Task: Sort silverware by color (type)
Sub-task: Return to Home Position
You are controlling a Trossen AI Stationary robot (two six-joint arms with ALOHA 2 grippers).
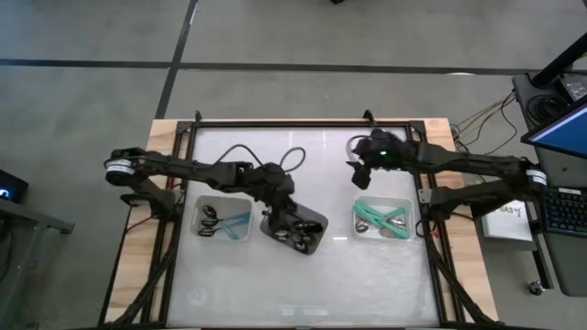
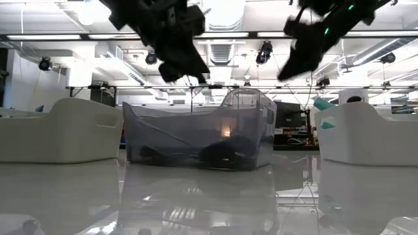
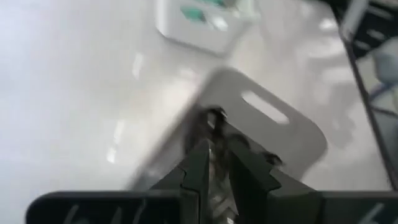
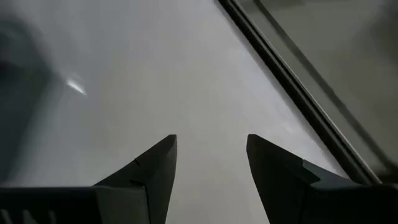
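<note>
Three trays stand in a row on the white table. The left tray [image 1: 197,213] holds silver spoons [image 1: 211,223] with blue handles. Black spoons [image 1: 295,234] lie in the grey middle tray [image 1: 316,218]. Green spoons [image 1: 371,215] and a silver one [image 1: 396,227] fill the right tray [image 1: 404,203]. My left gripper [image 3: 216,149] hovers over the middle tray's end [image 3: 286,124], fingers a narrow gap apart, with nothing plainly between them. My right gripper [image 4: 211,155] hangs open over bare table beyond the right tray.
A black frame [image 1: 303,123] rims the table, and a black cable [image 1: 240,152] loops from my left arm above it. Bare white surface lies along the near side [image 1: 293,284]. Beyond the right edge sit a screen and a keyboard [image 1: 561,211].
</note>
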